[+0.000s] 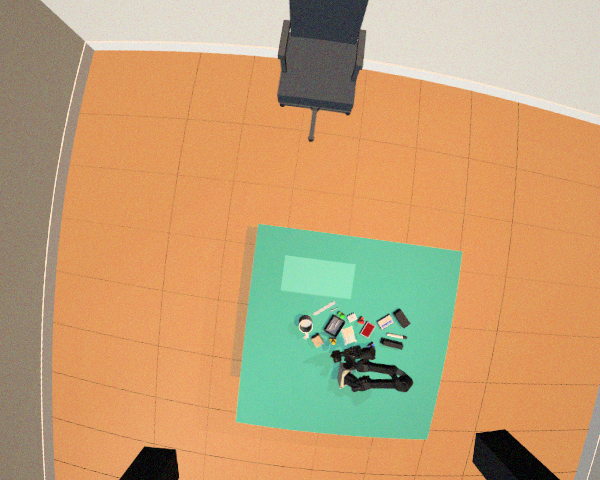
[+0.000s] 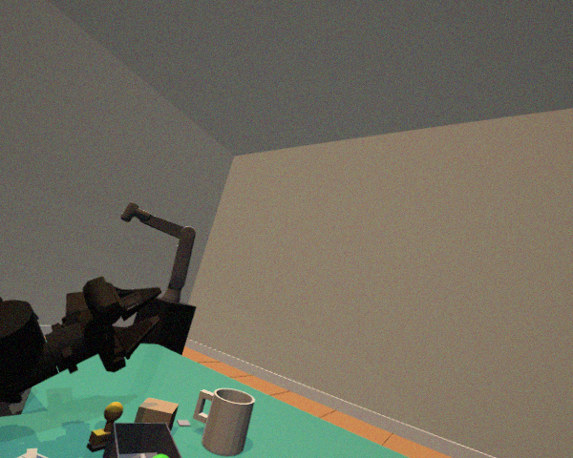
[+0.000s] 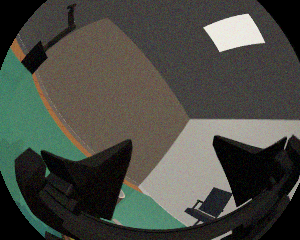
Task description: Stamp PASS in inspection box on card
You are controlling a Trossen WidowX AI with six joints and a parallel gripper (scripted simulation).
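My gripper is open and empty, raised above the mat with its fingers pointing sideways. A knob-handled stamp with yellow parts stands below. Small green, red and blue items lie around; which one is the PASS stamp cannot be read. A red pad lies right of a cream sheet. A white piece with blue marking lies farther right. Which is the card, and its inspection box, are too small to tell.
A dark tray-like case is left of the sheet. A mug and a tan block stand at the left. Dark blocks and a white pen-like item lie right.
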